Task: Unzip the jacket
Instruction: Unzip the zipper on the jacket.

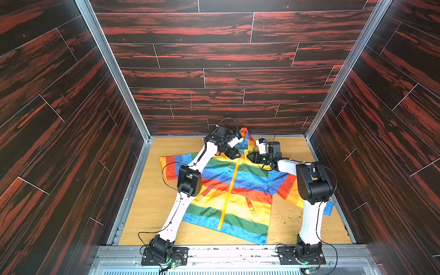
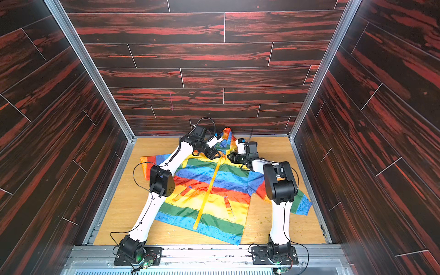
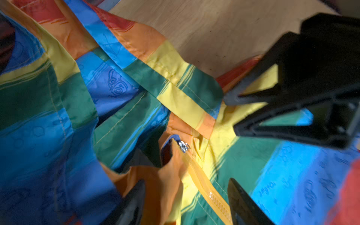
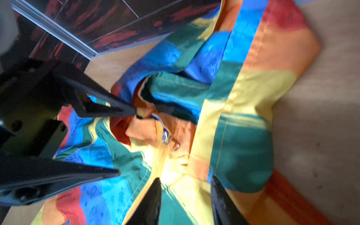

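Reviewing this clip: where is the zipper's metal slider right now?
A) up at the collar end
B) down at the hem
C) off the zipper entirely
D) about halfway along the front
A: in the left wrist view the metal slider sits at the collar end of the jacket, and in a top view the yellow zipper runs closed down to the hem.

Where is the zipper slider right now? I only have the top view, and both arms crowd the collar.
Observer: In the right wrist view the silver slider sits at the very top of the yellow zipper, at the neck of the jacket. Its pull tab lies off to one side.
Operator: Is either gripper holding it?
Observer: Neither. The right gripper and the left gripper both stand open with the slider untouched between them. One left fingertip is at the orange collar fold.
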`<state>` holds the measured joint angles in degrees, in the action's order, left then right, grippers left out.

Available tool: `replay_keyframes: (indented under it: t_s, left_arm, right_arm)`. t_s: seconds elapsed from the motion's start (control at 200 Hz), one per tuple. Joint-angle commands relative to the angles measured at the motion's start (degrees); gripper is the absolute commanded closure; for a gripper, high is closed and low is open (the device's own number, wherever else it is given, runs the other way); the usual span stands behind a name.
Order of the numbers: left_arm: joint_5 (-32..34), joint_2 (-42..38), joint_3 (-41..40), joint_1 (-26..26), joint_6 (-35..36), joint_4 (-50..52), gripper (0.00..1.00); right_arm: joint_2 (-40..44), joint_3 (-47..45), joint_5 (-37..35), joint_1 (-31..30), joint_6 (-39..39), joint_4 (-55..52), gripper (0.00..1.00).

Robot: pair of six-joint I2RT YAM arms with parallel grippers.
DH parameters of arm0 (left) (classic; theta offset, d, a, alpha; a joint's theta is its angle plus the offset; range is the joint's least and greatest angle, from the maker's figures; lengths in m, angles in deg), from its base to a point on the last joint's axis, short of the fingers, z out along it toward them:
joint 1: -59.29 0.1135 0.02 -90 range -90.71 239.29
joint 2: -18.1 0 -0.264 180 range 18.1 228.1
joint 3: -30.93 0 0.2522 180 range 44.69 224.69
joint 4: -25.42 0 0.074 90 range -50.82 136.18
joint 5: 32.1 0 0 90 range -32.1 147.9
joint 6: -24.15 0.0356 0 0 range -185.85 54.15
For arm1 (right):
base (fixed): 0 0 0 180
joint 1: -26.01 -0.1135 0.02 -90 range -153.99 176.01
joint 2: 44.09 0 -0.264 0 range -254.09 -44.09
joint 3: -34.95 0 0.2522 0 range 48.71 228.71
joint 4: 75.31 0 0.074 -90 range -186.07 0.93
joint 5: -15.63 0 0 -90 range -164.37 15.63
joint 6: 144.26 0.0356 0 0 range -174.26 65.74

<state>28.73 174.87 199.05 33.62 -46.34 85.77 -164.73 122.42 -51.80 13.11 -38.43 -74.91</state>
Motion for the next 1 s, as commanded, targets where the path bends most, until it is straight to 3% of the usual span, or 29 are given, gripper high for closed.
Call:
replay_keyframes:
  t_s: [0.0, 0.225, 0.471, 0.686, 0.842, 0.997]
  left_arm:
    - [5.8, 0.9, 2.5, -1.0, -5.0, -1.6, 0.38]
    - [8.2, 2.8, 4.6, -1.0, -11.1, -4.2, 0.59]
    - [5.5, 0.8, 1.8, -1.0, -13.1, -7.2, 1.0]
    - [1.2, -2.0, -1.7, -0.4, -13.8, -7.9, 1.0]
    - [0.4, -3.7, -4.5, 0.2, -13.0, -6.9, 1.0]
    - [-5.0, -4.4, -4.6, 1.7, -15.8, -5.8, 1.0]
  right_arm:
    - [4.4, -2.1, 1.0, -0.4, 0.1, -0.1, 0.59]
    - [7.7, -5.4, -0.4, -0.4, 0.4, -0.6, 0.6]
    - [9.0, -6.7, -0.1, -0.8, -4.1, 3.0, 0.68]
    - [8.0, -6.7, -1.6, -1.6, -11.6, 5.7, 0.65]
    - [8.7, -13.0, 1.8, -2.7, -19.6, 17.2, 0.58]
    - [7.0, -9.0, 2.4, -2.8, -23.1, 12.2, 0.57]
